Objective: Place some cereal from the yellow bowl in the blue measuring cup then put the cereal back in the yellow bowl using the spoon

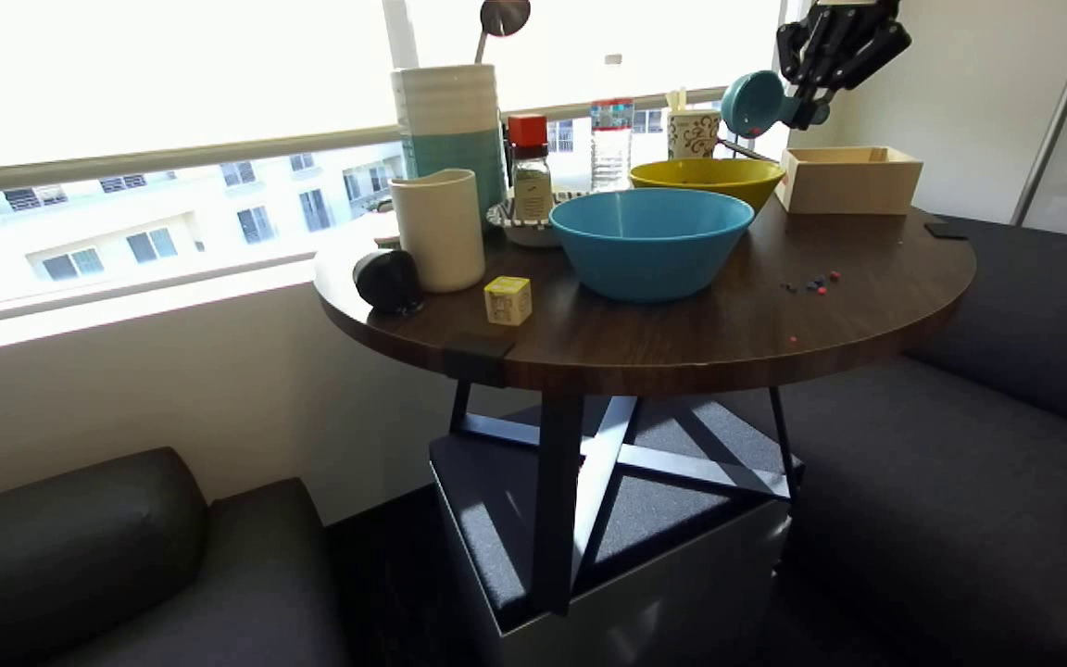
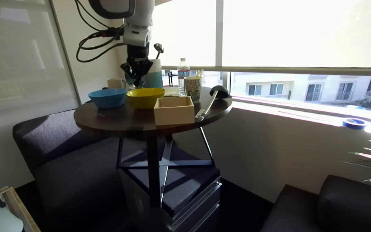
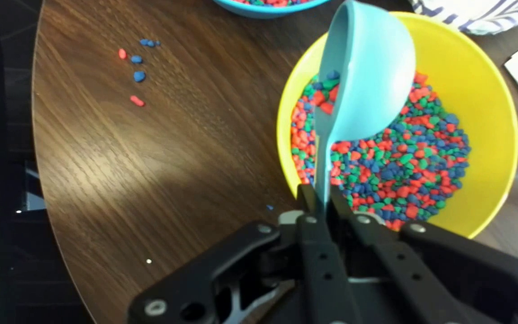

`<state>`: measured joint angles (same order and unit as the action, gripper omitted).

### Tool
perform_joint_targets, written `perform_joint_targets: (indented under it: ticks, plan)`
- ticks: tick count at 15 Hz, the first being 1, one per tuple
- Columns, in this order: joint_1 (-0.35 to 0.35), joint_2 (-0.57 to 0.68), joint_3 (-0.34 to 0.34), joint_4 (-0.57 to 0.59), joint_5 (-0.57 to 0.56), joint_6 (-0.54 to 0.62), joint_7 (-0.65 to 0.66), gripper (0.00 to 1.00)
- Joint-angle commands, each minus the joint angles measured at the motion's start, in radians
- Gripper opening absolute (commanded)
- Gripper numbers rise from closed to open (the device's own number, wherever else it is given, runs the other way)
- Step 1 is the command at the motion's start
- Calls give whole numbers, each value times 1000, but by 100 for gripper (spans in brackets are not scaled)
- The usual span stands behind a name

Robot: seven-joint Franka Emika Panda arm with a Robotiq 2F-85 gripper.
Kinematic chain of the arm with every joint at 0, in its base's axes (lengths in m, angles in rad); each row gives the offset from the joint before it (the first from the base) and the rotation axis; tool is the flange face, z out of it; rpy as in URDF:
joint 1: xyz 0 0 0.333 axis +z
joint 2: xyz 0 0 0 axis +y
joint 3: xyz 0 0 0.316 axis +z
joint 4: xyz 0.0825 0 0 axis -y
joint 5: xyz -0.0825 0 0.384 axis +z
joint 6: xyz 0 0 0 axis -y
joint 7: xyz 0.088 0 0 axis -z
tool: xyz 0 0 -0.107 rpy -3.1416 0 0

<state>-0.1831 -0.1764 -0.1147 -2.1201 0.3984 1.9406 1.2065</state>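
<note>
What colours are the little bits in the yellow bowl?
Red, green and blue bits, clearest in the wrist view.

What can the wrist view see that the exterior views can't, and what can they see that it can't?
Only the wrist view shows the pile of cereal inside the yellow bowl. Only the exterior views show the building outside and the tall jar. All three show the yellow bowl, the big blue bowl, the table and the gripper holding the blue measuring cup.
</note>
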Motion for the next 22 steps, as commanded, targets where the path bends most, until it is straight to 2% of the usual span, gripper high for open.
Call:
perform_joint_targets:
  ticks: [1,4,15,18,22]
  plan:
    - [11,74,1,78,-42,65,-19,2]
    - [22,95,1,83,-48,159,-92,2]
    - [49,81,3,-15,16,485,-375,2]
    - [52,78,3,-25,13,479,-372,2]
    - [48,31,5,-19,-29,358,-326,2]
